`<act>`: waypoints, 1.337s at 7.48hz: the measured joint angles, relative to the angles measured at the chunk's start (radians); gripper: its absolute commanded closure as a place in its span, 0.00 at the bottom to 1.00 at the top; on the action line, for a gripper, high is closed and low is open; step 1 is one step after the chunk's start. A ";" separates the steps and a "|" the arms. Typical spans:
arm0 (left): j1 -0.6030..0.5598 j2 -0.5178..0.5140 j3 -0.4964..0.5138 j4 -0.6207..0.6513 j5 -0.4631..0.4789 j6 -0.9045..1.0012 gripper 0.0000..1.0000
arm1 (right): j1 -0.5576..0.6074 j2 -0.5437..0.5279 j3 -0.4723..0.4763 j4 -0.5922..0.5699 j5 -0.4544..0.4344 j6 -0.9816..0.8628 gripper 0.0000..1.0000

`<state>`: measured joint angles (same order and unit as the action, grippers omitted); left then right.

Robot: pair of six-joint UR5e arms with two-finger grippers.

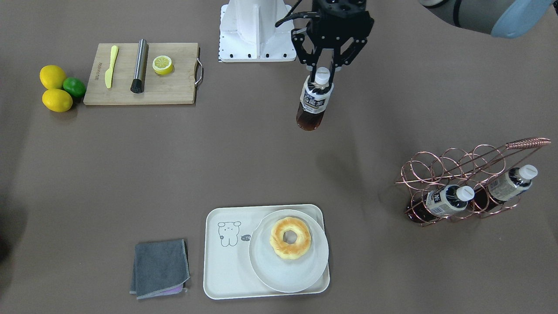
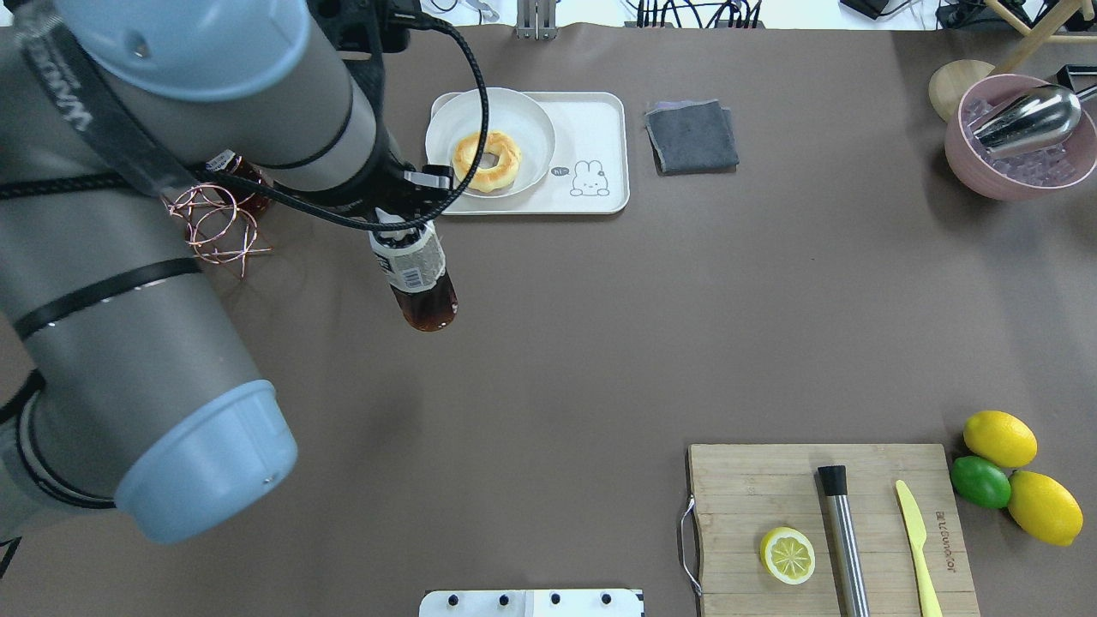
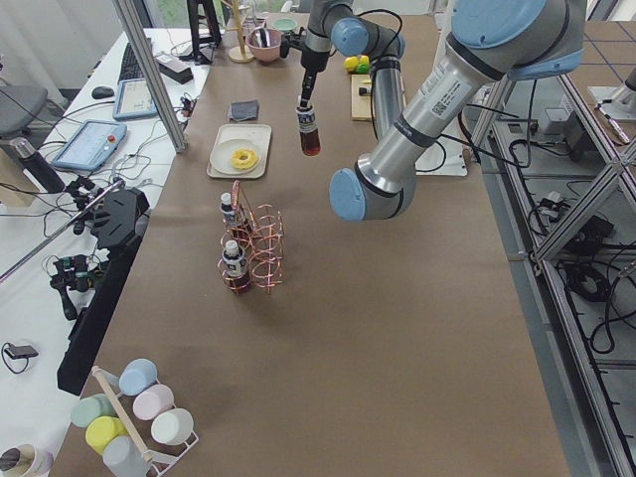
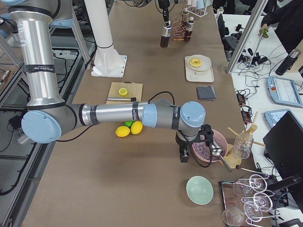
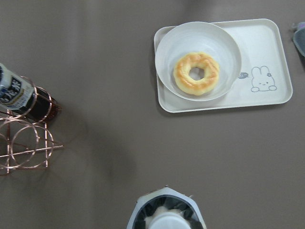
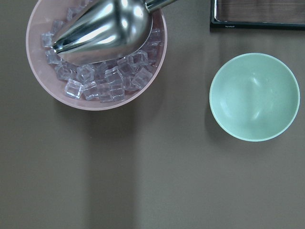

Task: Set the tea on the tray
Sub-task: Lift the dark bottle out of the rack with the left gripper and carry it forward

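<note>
The tea [image 1: 314, 101] is glossy plastic, the tray [image 1: 223, 271] matt, the rack [image 1: 462, 174] seemingly copper wire.

A robotics lab: aluminium frame posts [image 3: 149, 70], teach pendants [image 3: 87, 145], cables [image 2: 686, 13] around the table [image 3: 397, 348].

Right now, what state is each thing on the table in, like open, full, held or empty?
tea bottle: capped, held in the air at its top.
left gripper: shut on the tea bottle.
tray: carrying the plate, otherwise bare.
plate: holds a doughnut.
rack: two capped bottles in it.
pink bowl: full of ice, scoop in it.
green bowl: empty.
cloth: folded.
lemon half: cut, on the board.
</note>
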<state>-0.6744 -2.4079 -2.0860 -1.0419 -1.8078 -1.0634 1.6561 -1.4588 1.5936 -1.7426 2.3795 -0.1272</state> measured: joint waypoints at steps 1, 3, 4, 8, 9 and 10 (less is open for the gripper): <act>0.048 -0.013 0.037 -0.049 0.035 -0.034 1.00 | 0.000 0.000 0.000 0.000 -0.001 0.000 0.00; 0.135 -0.021 0.117 -0.163 0.112 -0.082 1.00 | 0.000 -0.001 0.001 0.000 -0.001 0.000 0.00; 0.156 -0.022 0.154 -0.209 0.129 -0.092 1.00 | 0.000 0.000 0.002 0.000 0.000 0.000 0.00; 0.211 -0.018 0.273 -0.348 0.197 -0.099 0.74 | -0.001 0.002 0.001 0.000 -0.002 0.001 0.00; 0.213 -0.018 0.279 -0.356 0.201 -0.099 0.03 | -0.002 0.003 0.001 0.000 -0.002 0.001 0.00; 0.213 -0.016 0.280 -0.359 0.203 -0.098 0.02 | -0.002 0.004 0.000 0.000 -0.002 0.001 0.00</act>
<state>-0.4612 -2.4242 -1.8061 -1.4011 -1.6052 -1.1612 1.6541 -1.4548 1.5940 -1.7427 2.3771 -0.1258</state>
